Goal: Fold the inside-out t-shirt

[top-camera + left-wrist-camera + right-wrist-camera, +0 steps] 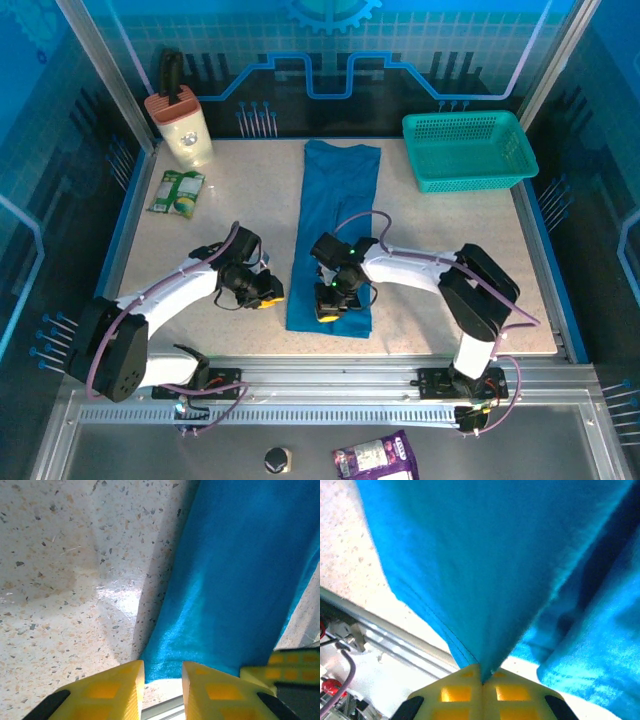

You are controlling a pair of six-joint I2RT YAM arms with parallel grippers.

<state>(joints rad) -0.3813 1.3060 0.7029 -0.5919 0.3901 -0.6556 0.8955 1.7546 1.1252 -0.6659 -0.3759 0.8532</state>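
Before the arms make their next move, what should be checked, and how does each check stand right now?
1. Right gripper shut on the shirt's near edge: ok.
2. Left gripper holding the shirt: not ok; its jaws stand apart at the cloth's edge.
3. Shirt lying as a long strip: ok.
4. Basket apart from the shirt: ok.
5. All layers caught by the right gripper: cannot tell.
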